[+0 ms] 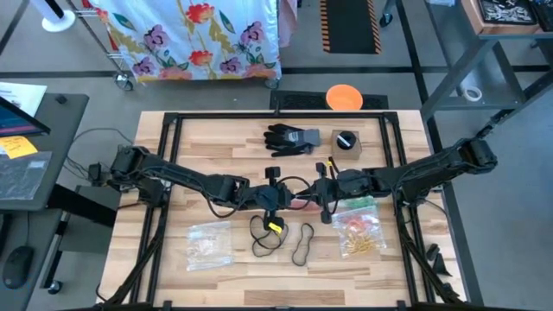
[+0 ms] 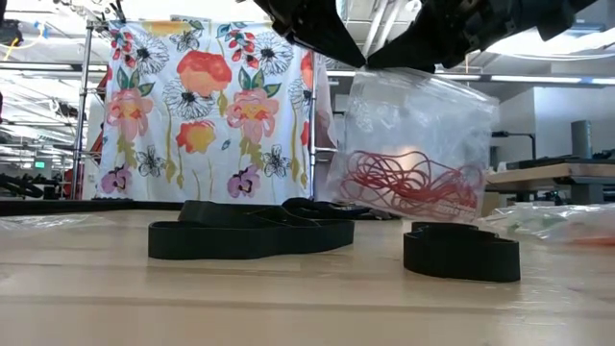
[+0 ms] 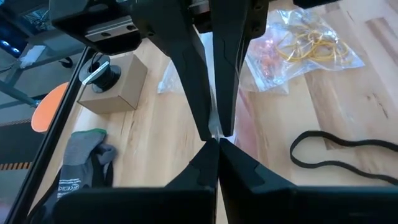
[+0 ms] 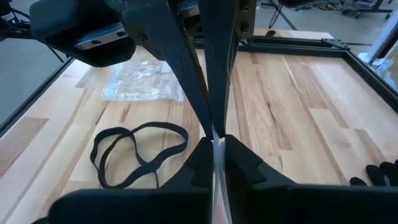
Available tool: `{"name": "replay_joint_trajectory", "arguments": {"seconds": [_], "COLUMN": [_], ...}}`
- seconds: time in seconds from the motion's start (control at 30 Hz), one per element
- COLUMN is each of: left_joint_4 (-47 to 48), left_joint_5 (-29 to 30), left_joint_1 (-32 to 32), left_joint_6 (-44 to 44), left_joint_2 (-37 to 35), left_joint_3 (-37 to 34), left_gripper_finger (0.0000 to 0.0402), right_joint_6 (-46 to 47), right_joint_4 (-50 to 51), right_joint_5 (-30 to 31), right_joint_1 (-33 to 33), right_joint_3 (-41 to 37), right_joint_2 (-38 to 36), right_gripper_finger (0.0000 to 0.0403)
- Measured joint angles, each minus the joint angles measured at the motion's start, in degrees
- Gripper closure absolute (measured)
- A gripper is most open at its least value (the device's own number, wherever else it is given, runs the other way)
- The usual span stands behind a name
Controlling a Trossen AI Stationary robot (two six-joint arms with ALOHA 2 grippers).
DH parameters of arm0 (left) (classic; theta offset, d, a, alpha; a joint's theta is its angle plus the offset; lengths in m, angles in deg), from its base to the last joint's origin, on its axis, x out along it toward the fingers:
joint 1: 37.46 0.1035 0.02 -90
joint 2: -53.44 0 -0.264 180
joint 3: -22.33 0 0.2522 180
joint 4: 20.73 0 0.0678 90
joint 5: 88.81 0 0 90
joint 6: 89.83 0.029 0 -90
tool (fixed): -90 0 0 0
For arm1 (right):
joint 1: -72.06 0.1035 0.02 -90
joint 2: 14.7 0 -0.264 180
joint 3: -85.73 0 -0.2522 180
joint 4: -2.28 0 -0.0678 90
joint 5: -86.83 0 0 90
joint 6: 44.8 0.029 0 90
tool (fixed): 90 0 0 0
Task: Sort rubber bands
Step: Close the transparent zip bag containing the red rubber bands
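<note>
Red rubber bands (image 2: 408, 183) tangle inside a clear bag (image 2: 423, 115) hanging below both grippers, low view. From above, left gripper (image 1: 275, 200) and right gripper (image 1: 324, 197) meet mid-table. Left wrist: fingers pressed together on the bag's edge (image 3: 214, 124). Right wrist: fingers pinching the same film (image 4: 217, 140), black bands (image 4: 137, 152) beside.

Two dark, jointed arms — black cables looping at their wrists, a yellow tag on the left arm (image 1: 275, 226) — end in tapering black fingers (image 3: 189, 68).
</note>
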Motion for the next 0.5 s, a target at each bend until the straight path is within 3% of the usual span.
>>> {"name": "replay_joint_trajectory", "arguments": {"seconds": [0.3,0.5], "left_joint_4": [1.46,2.5], "left_joint_5": [0.07,3.45], "left_joint_1": [-1.42,-2.5], "left_joint_6": [-1.26,-1.91], "left_joint_2": [-1.86,-2.83], "left_joint_3": [0.0,0.0], "left_gripper_finger": [0.0401,0.0401], "right_joint_6": [0.0,0.02], "right_joint_4": [2.55,3.55], "right_joint_5": [0.08,1.97], "right_joint_1": [0.01,0.31], "right_joint_3": [-0.13,-0.09], "right_joint_2": [-1.15,-1.53], "right_gripper_finger": [0.0388,0.0388]}}
